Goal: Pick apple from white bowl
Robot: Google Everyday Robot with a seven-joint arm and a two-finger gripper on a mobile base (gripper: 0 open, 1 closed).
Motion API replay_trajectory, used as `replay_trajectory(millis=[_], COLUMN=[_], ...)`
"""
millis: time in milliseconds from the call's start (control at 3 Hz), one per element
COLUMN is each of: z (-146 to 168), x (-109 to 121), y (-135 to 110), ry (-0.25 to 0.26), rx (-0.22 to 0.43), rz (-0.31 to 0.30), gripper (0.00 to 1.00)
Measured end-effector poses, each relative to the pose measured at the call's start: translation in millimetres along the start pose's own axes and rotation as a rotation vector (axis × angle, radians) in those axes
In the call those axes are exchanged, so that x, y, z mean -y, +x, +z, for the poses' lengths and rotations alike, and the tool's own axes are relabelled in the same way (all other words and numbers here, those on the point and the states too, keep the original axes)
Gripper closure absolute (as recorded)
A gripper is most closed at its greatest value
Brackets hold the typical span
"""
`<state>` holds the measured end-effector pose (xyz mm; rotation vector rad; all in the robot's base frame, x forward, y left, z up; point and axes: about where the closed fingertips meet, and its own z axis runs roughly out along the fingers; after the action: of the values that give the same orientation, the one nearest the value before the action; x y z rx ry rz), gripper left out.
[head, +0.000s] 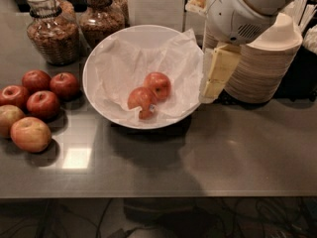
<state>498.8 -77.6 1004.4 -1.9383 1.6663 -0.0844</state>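
Observation:
The white bowl (106, 48) stands mid-table, lined with crumpled white paper. Two apples lie in it, touching each other. The deep-red apple (158, 85) is the one further right and back. An orange-mottled apple (140, 100) with a small white sticker lies in front of it to the left. My gripper (208, 96) hangs from the white arm (237, 14) at the bowl's right rim. It is above the rim, to the right of the apples, and touches neither of them.
Several loose red and yellowish apples (34, 103) lie at the left. Two glass jars (49, 31) (101, 16) stand behind the bowl. A stack of beige disposable bowls (267, 66) is right behind my gripper. The table's front edge (158, 196) runs below.

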Motion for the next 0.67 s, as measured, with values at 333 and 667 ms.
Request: replay_trajectory(millis=[333,667], z=[12,37], x=[10,22], y=[-13,-24], ry=[0.009,-0.002], rx=[0.043,0.100], rz=[-0.046,-0.110], gripper=[0.00,0.00])
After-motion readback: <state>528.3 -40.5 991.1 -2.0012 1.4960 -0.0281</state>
